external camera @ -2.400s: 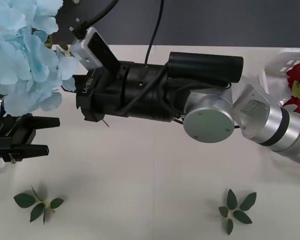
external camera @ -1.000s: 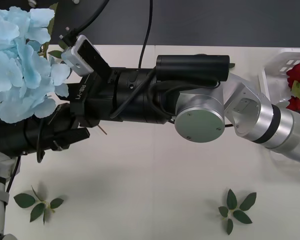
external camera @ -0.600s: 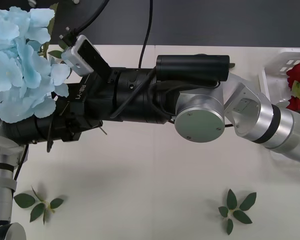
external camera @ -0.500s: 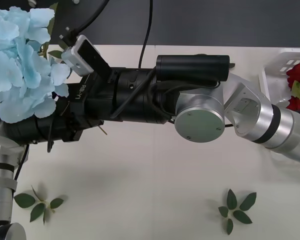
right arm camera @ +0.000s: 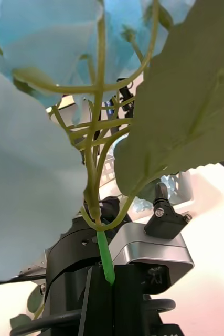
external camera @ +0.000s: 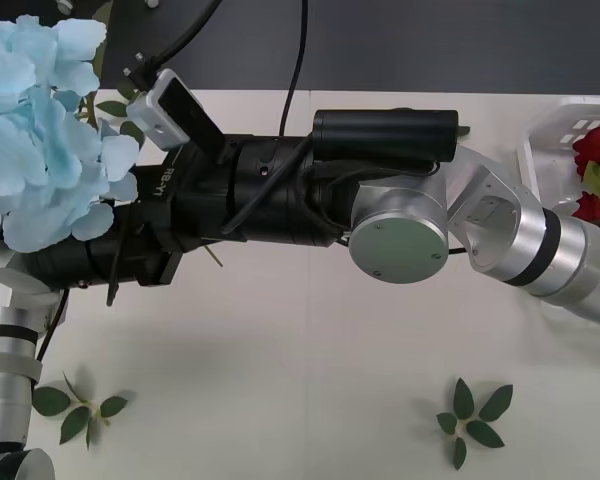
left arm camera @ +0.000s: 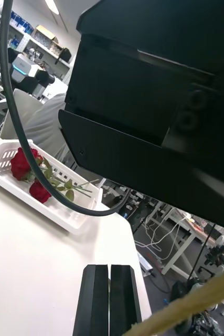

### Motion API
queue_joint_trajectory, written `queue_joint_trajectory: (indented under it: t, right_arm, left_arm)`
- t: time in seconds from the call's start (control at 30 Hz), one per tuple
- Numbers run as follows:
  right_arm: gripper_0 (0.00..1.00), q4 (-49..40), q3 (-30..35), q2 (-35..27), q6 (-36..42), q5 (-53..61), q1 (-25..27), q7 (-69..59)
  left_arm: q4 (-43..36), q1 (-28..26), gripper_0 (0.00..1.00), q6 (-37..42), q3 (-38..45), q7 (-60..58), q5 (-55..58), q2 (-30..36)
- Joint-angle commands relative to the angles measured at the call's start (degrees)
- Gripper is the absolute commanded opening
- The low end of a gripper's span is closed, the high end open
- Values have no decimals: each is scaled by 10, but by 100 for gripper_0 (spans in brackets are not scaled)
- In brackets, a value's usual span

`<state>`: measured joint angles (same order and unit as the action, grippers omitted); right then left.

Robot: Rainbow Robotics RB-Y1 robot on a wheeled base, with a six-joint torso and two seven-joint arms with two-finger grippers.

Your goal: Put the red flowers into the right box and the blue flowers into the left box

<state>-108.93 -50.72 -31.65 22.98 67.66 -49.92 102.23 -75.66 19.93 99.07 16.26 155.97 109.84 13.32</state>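
1. Pale tabletop point(external camera: 310, 350) with two leaf sprigs point(external camera: 475, 418) lying loose; right box point(external camera: 555, 130) holds red flowers point(external camera: 598, 145).
2. Right gripper point(right arm camera: 113, 299), fingers pressed together on the thin green stem, holds blue flowers point(external camera: 40, 130) aloft at far left.
3. Left gripper point(left arm camera: 109, 299) is closed on the blue flowers' stem, just beneath the right wrist.
4. Risk: the smooth plastic stem may slip, or the crowded arms may collide.

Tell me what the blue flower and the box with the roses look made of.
The blue flower: apparently fabric petals, matte and faintly veined, on a smooth plastic-looking green stem clamped in the right gripper. The right box: seemingly white translucent plastic, lightly glossy, with slotted walls; red roses lie inside.
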Motion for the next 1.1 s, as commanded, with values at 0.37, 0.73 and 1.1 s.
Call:
queue_joint_trajectory:
  t: [0.37,0.73,1.1]
  right_arm:
    - [98,-13,1,4,-22,2,-20,-44]
    - [98,-24,22,-36,-51,9,-20,-62]
    - [99,-59,167,-149,37,63,32,-83]
  left_arm:
    - [-6,7,0,-6,-4,-10,4,7]
    - [-6,-17,0,-6,9,-10,42,68]
    - [-55,-97,0,-23,84,-10,76,163]
